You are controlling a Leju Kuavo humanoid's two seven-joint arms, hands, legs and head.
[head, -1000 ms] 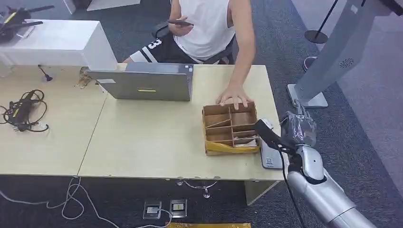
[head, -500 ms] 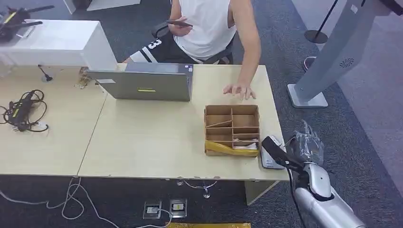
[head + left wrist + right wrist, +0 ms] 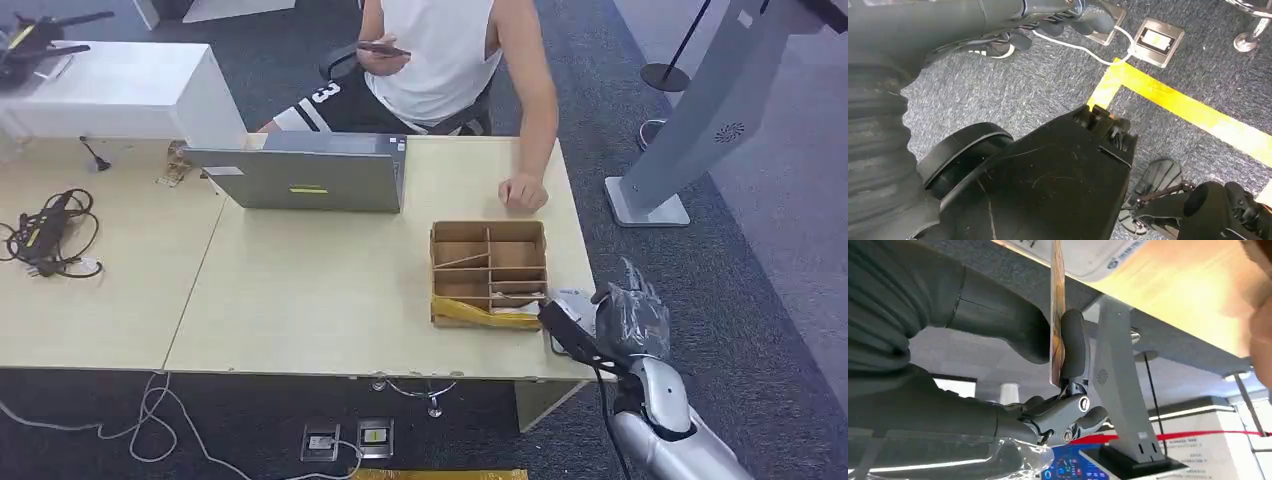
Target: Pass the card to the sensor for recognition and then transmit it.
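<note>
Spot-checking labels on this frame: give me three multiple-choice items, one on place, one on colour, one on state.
1. Where is the cardboard organizer?
A. on the floor
B. on the table, near its right end
C. on the laptop

2. What colour is the tape on the organizer's front edge?
A. yellow
B. blue
C. red

3. What is the right hand doing?
A. hanging open
B. pinching a card
C. pressing on the laptop

Answers: 1 B, the head view shows it on the tabletop. 2 A, a yellow strip runs along its front. 3 B, the right wrist view shows the card between thumb and finger.
</note>
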